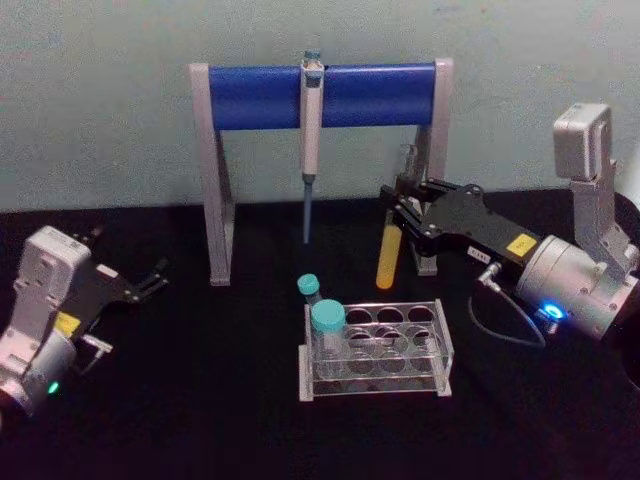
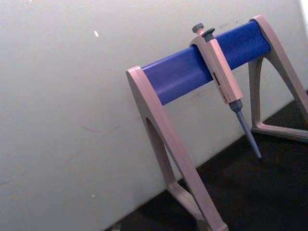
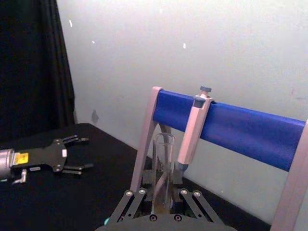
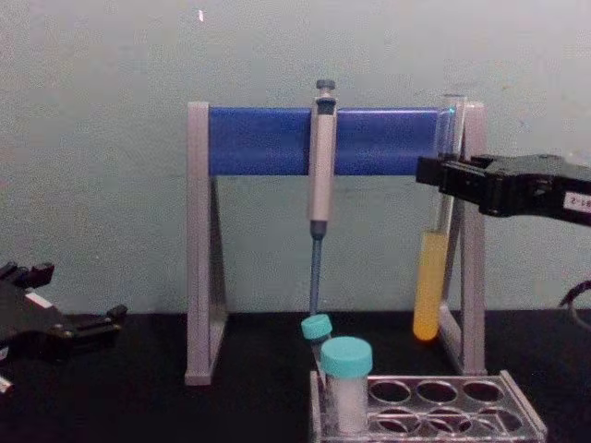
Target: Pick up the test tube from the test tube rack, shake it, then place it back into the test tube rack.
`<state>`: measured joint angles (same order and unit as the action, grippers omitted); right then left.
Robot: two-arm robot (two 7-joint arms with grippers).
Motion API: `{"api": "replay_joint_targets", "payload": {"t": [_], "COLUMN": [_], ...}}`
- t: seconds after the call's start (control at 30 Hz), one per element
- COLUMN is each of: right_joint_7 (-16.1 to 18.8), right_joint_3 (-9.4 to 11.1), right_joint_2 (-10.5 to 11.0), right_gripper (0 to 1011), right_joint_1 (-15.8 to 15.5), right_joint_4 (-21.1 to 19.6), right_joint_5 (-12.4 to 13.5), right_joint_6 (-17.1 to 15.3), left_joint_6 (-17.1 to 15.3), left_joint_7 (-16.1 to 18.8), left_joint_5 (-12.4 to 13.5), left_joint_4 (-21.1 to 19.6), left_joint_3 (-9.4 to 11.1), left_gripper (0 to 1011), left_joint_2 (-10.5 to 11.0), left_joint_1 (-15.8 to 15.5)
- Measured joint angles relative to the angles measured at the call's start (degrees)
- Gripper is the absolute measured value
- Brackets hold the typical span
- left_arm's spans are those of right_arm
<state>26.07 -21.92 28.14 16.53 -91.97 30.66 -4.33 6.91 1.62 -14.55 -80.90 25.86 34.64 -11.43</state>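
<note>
Fingers (image 4: pixel 471 185) of the right gripper (image 1: pixel 398 207) clench the upright test tube (image 4: pixel 428 277) near its top, its yellow liquid hanging below them, up beyond the test tube rack (image 1: pixel 376 384). Left gripper (image 1: pixel 152 279) rests splayed, far left.

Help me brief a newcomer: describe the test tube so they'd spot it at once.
Find the tall grey pipette stand with the blue bar. By its right post, the right gripper holds the test tube roughly upright, clear of the rack; the left gripper idles far left. It alone is long, uncapped glass with yellow liquid, unlike the short teal-capped vials and hanging pipette.
</note>
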Motion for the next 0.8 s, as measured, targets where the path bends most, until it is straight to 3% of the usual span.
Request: {"api": "replay_joint_targets", "payload": {"t": [0.4, 0.8], "right_joint_7": [3.0, 8.7], "right_joint_3": [-0.8, -2.9], "right_joint_2": [1.7, 4.4], "right_gripper": [235, 235], "right_joint_1": [-1.2, -1.0], "right_joint_4": [-2.1, -1.8], "right_joint_5": [1.2, 2.7], "right_joint_6": [0.7, 2.9], "left_joint_6": [0.0, 0.0], "left_joint_7": [0.0, 0.0], "left_joint_5": [0.0, 0.0], "left_joint_4": [0.0, 0.0], "left_joint_3": [0.0, 0.0], "left_gripper": [1001, 1001], "left_joint_2": [0.0, 0.0], "left_joint_1": [0.0, 0.0]}}
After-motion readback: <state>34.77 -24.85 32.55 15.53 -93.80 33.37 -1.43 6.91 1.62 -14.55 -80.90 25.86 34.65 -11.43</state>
